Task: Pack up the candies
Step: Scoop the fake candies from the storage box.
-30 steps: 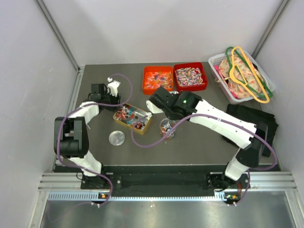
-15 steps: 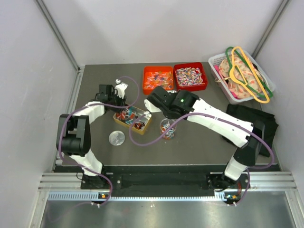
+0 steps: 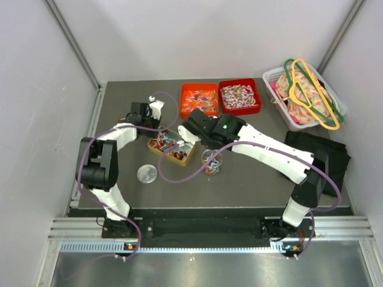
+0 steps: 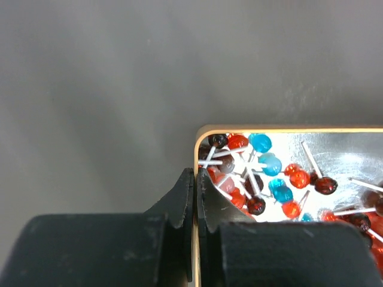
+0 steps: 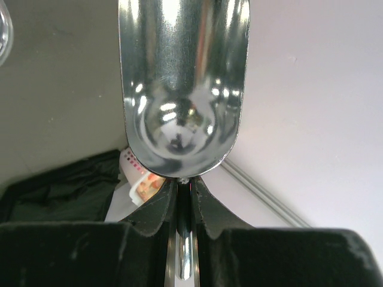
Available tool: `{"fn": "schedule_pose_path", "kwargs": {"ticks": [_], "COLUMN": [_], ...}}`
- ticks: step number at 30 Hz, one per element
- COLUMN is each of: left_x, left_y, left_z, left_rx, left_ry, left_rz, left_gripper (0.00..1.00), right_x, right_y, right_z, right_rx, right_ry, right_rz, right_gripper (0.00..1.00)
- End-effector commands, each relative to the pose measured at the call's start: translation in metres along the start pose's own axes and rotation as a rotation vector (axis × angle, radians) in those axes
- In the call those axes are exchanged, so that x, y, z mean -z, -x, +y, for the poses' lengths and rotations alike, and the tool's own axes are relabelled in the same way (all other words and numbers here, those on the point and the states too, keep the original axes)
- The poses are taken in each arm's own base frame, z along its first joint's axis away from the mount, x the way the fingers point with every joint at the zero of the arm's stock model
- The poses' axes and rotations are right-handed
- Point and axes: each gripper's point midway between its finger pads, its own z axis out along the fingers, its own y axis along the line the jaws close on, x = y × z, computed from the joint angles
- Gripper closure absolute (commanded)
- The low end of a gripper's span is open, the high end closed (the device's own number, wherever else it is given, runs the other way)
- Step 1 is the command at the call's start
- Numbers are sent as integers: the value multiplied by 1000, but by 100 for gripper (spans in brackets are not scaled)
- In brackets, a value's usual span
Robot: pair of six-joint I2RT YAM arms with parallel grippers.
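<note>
Left claw (image 4: 195,179) pinched shut, arm extended forward. Right claw (image 5: 184,188) clamped, arm stretched leftward across centre.

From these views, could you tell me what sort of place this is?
Probably a robot test cell: plain white panels enclose a dark table, two arms are bolted at its near edge, and candy bins stand on it.

Red, blue and perhaps brown candies (image 4: 260,142) in a yellow-rimmed tray (image 4: 287,128).
</note>
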Motion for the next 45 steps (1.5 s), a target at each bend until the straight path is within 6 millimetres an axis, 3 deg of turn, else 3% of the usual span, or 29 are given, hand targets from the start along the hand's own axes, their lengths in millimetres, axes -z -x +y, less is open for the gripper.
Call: {"fn": "schedule_pose_path", "kwargs": {"ticks": [1, 12, 16, 23, 38, 45], "left_x": [-13, -46, -49, -46, -48, -43], "left_y": [20, 54, 58, 62, 57, 61], "left_z": [-4, -35, -51, -56, -68, -72], "left_rx": [105, 216, 221, 234, 251, 255], "left_ry": [27, 18, -1, 7, -54, -79], "left_rz": [18, 44, 53, 52, 60, 46], "left_gripper": [100, 100, 100, 100, 100, 100], "right_x": [-4, -45, -75, -111, -140, -154], "right_y": [19, 41, 42, 34, 28, 38], "right_z": [-4, 9, 18, 28, 34, 38], "right_rx": [-48, 44, 89, 168, 274, 302], "right_ry": [-16, 17, 49, 85, 126, 127], "right_rz": [-56, -7, 45, 134, 225, 223], "right_gripper": [100, 100, 100, 100, 100, 100]}}
